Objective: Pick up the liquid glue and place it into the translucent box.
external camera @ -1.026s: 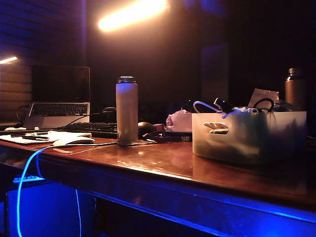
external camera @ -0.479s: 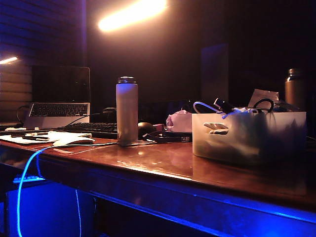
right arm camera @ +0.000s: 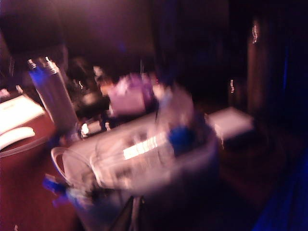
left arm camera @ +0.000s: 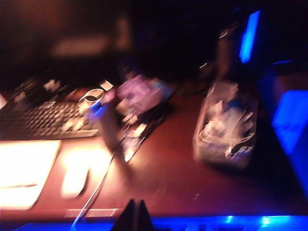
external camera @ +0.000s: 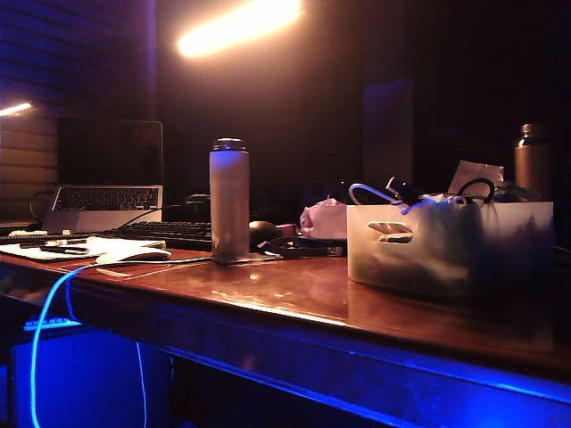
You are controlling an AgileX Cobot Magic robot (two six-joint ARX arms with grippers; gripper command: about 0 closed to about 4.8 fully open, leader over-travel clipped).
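I see both arms drawn back off the desk [external camera: 294, 294]. My left end effector [left arm camera: 135, 211] is pinched shut on nothing, the translucent box [left arm camera: 226, 130] well ahead. My right end effector [right arm camera: 134, 211] hangs just in front of the box, seemingly shut, empty. Blur hides the liquid glue; probably inside already.

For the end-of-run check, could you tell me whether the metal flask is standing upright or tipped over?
Upright: the metal flask stands vertically on the table, dark lid on top, left of the translucent box.
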